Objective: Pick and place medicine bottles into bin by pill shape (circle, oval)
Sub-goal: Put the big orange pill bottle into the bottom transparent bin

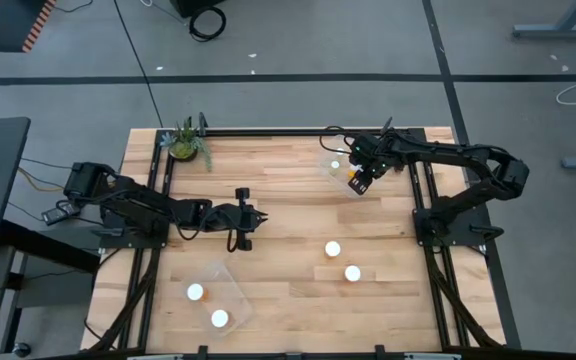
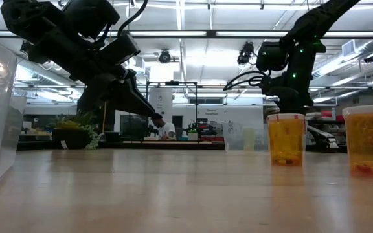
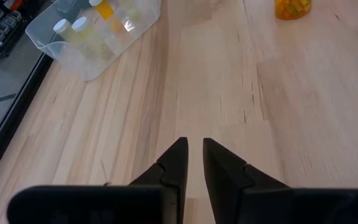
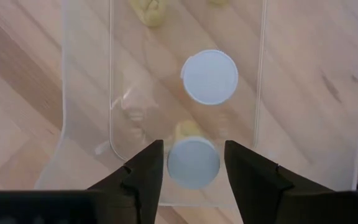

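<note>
While over the bin (image 4: 86, 93) | right pincer (image 4: 193, 163) open | bottle (image 4: 193, 163) between fingers, untouched

Overhead, table-level, two wrist views — shared tabletop (image 1: 288, 215)

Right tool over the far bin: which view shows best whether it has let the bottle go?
Right wrist view: the right tool has open fingers flanking a white-capped bottle above the clear bin. High view shows only its position; low view only the arm; left wrist view nothing.
</note>
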Robot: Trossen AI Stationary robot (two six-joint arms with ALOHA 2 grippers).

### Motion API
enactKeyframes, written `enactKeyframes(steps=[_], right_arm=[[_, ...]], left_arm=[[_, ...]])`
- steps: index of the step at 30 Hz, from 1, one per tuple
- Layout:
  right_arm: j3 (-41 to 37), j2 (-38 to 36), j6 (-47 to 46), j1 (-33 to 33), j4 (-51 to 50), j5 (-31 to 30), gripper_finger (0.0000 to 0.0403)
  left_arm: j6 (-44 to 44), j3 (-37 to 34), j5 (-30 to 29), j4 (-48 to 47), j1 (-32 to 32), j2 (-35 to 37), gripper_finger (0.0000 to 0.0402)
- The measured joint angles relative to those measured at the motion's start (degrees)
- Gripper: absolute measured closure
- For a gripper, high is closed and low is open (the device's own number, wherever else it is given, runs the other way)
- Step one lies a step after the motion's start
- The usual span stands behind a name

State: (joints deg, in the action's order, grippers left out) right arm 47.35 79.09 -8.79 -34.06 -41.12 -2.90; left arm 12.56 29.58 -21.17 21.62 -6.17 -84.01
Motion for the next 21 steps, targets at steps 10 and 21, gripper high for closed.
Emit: enactKeyframes(steps=[10, 21], right_arm=[[6.67, 0.02, 1.96, -0.04, -4.6, -1.86, 0.0224], [13.85, -1.97, -1.32, 7.92, -16.2, -1.49, 0.0224]], left_arm=[[0.93, 0.0, 0.02, 3.44, 0.0, 0.02, 0.034], [-0.32, 0.03, 10.21, 15.18, -0.07, -0.48, 0.0322]])
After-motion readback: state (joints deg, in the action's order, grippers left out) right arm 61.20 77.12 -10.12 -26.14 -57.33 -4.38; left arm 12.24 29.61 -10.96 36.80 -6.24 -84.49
